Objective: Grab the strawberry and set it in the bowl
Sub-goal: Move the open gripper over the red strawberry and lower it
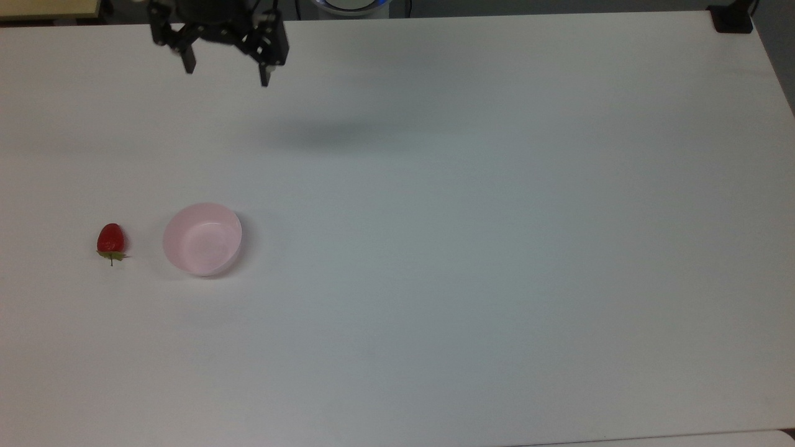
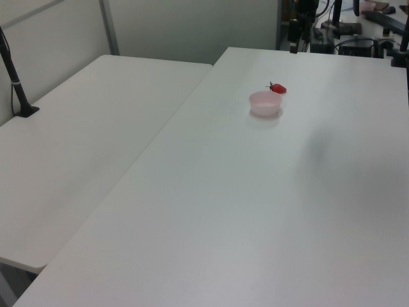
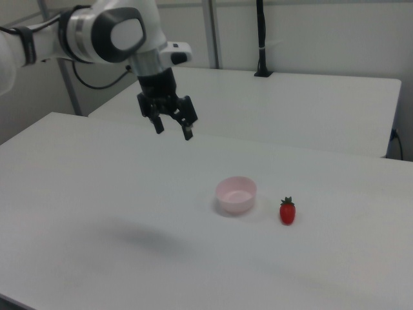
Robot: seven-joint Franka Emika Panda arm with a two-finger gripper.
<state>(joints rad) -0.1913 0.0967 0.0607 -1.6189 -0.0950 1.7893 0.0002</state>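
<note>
The strawberry (image 1: pixel 110 239) lies on the white table near the top view's left edge, red with a green cap, stem toward the top view's bottom. The pale pink bowl (image 1: pixel 202 239) stands just to its right there, holding nothing. In the right view the bowl (image 3: pixel 235 194) sits left of the strawberry (image 3: pixel 287 211); in the left view the strawberry (image 2: pixel 277 88) lies just behind the bowl (image 2: pixel 265 103). My gripper (image 1: pixel 227 75) hangs open well above the table at the top view's upper left, far from both; it shows high in the right view (image 3: pixel 173 130), nothing between its fingers.
A second white table (image 2: pixel 83 134) adjoins on the left view's left, with a black post (image 2: pixel 16 83) clamped on it. A black clamp (image 1: pixel 733 18) sits at the top view's upper right corner. Cables and equipment (image 2: pixel 358 38) crowd the far end in the left view.
</note>
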